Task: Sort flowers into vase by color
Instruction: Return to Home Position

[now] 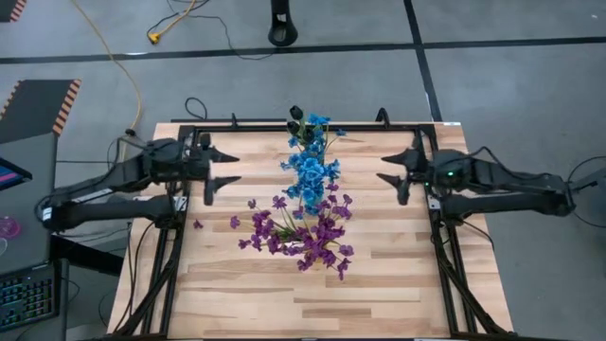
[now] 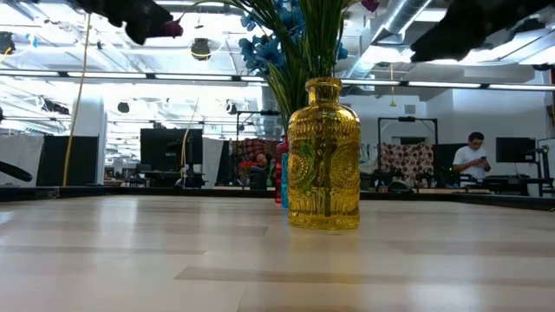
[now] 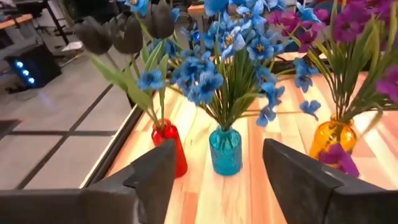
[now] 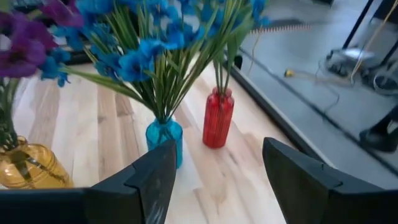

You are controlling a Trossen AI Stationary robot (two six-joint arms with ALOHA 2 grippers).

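Flowers (image 1: 312,189) look sorted: purple blooms (image 1: 308,237) in yellow vase (image 2: 323,156) nearest, blue clusters (image 1: 311,175) in blue vase (image 3: 225,151), dark buds (image 1: 296,114) in red vase (image 3: 169,146) farthest. Left end effector (image 1: 232,169) and right end effector (image 1: 386,169) open, empty, flanking the row; pull straight outward, clear of blooms.

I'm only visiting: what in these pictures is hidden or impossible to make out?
High view: purple flowers and blue flowers hide all three vases beneath them.
Low view: the yellow vase almost wholly covers the blue vase and red vase; the top edge cuts off the blooms.
Right wrist view: the red vase's blooms are lost behind blue flowers.
High view: a purple speck on the table is too small to identify.
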